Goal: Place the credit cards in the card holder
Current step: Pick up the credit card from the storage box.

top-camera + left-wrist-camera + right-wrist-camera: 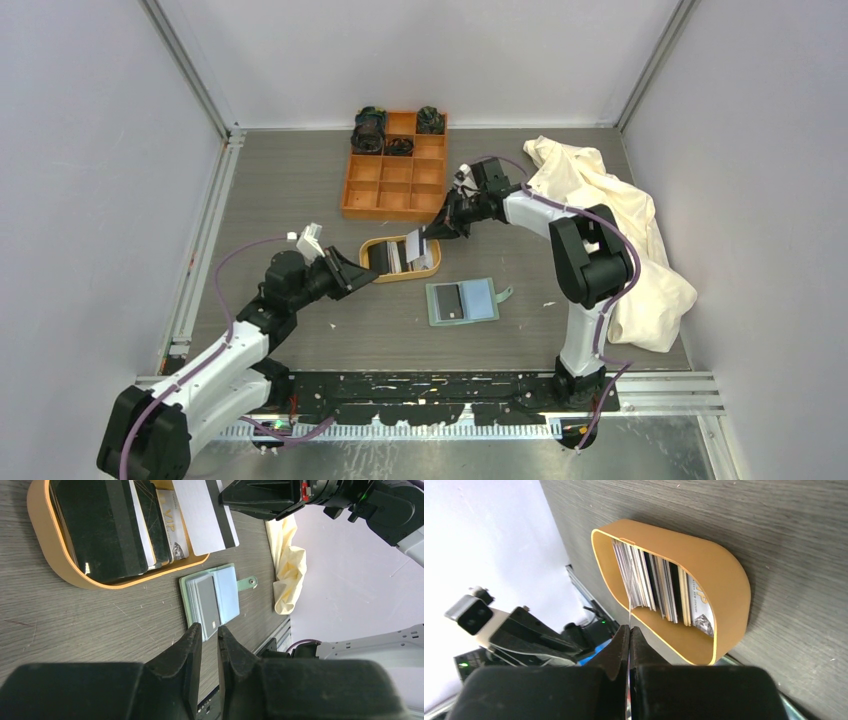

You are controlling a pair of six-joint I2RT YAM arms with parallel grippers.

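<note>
Right pincer (629,630) pinching a white card (205,515) above the tan tray (724,590).
My left pincer (210,632) hovers slightly spread, empty; the card holder (462,301) lies open just near of the tray; orange box (390,213) far, cream cloth (655,300) right.

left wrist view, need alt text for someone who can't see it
The right hand pinches a white card with a dark stripe above an oval tan tray of cards. Beside the tray, the green card holder lies open on the table, one grey card in it; the left hand, slightly parted and empty, fills the foreground.
</note>
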